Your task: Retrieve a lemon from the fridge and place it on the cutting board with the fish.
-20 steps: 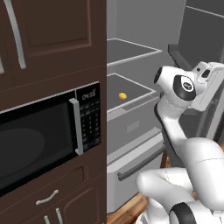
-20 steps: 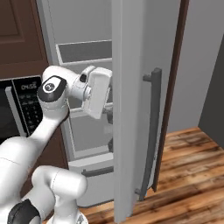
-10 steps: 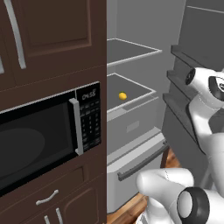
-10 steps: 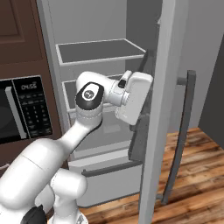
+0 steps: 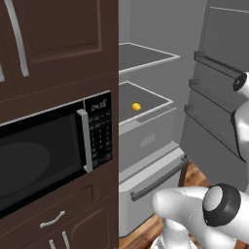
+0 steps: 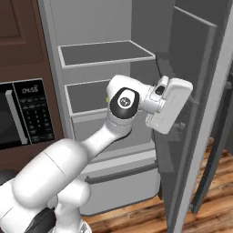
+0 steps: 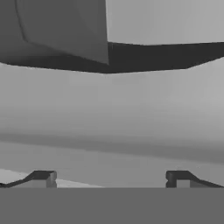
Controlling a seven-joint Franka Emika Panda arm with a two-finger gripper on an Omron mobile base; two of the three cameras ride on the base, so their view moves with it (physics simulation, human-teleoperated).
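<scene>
The fridge (image 5: 160, 82) stands open, its grey shelves bare except for the lemon (image 5: 136, 106), a small yellow ball on the lower shelf above the drawer. My gripper (image 7: 111, 179) is open, its two dark fingertips (image 7: 43, 178) far apart with nothing between them, facing a plain grey surface close up. In the right base view my white hand (image 6: 170, 107) rests against the inside of the fridge door (image 6: 191, 68), well to the right of the shelves. The cutting board and the fish are out of view.
A black microwave (image 5: 48, 146) sits in dark brown cabinetry left of the fridge. The door's inner shelves (image 5: 214, 97) jut out on the right. The bottom freezer drawer (image 5: 155, 170) has a dark bar handle. Wooden floor (image 6: 136, 214) lies below.
The fridge door has swung much wider to the right, and my hand has travelled right with it, out from in front of the shelves. The lemon has not moved.
</scene>
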